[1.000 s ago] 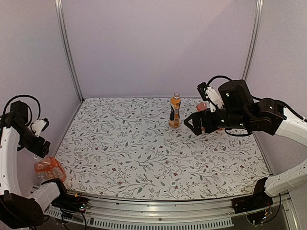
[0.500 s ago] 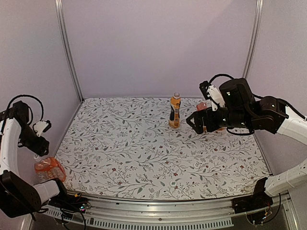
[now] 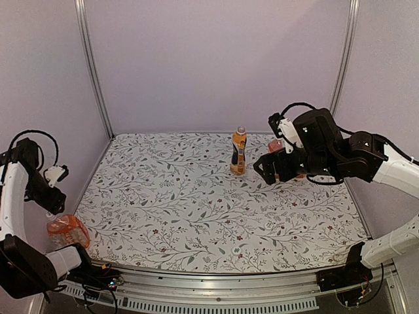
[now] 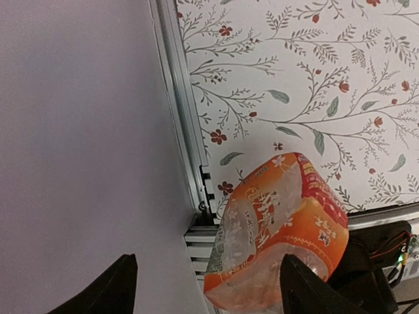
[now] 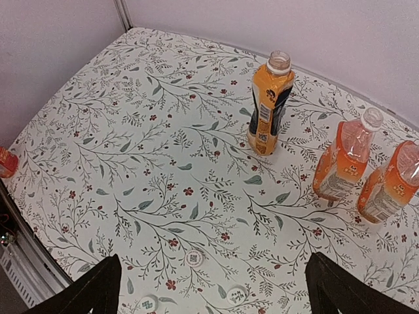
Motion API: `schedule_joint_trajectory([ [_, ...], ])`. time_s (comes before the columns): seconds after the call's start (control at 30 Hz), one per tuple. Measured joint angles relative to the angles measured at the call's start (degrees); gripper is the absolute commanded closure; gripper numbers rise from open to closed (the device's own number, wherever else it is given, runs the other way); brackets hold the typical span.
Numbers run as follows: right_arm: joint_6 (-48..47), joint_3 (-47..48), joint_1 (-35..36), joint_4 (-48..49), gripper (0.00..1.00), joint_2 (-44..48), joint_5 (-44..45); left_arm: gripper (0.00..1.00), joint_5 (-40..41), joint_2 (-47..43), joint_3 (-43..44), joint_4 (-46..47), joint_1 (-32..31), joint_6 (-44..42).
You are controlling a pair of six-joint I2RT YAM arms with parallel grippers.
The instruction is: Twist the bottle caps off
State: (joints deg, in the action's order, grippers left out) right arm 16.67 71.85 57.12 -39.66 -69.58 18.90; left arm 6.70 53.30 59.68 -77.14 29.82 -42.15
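The right arm (image 3: 340,157) has held almost still above the bench (image 3: 170,196). The left arm (image 3: 13,196) has barely moved beside the bench's left edge. Both pairs of fingers are spread wide and hold nothing: the right fingers (image 5: 98,291) hang over open bench, and the left fingers (image 4: 114,291) hang above the fallen bottle (image 4: 281,222).

That squat bottle lies tilted just off the near left corner, over the frame rail. Its neck barely shows below the left gripper, so I cannot tell whether it is capped. The tall bottle (image 5: 270,104) stands upright near the far edge. Two squat bottles (image 5: 342,163) stand just to its right, close together. Their necks look bare, though they are too small to be sure. Three white caps (image 5: 194,258) lie loose near the front edge, well apart from the bottles.

The unscrewing seems nearly done, with at most one cap left. If the fallen bottle is still capped, one arm must grip its body and stand it on the bench, and the other must close on the small ribbed cap and twist.
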Motion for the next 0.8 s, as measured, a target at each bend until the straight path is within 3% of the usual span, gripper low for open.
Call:
schedule_joint_trajectory([
  [0.53, -1.5, 1.9, 0.0, -0.3, 0.01, -2.1, 0.3, 0.24, -4.8, -1.6, 2.5, -0.2, 0.1, -0.3],
  [0.8, -1.2, 2.0, 0.1, -0.3, 0.01, -3.1, -0.7, 0.24, -1.8, 0.3, 7.3, 0.1, 0.1, -0.4],
])
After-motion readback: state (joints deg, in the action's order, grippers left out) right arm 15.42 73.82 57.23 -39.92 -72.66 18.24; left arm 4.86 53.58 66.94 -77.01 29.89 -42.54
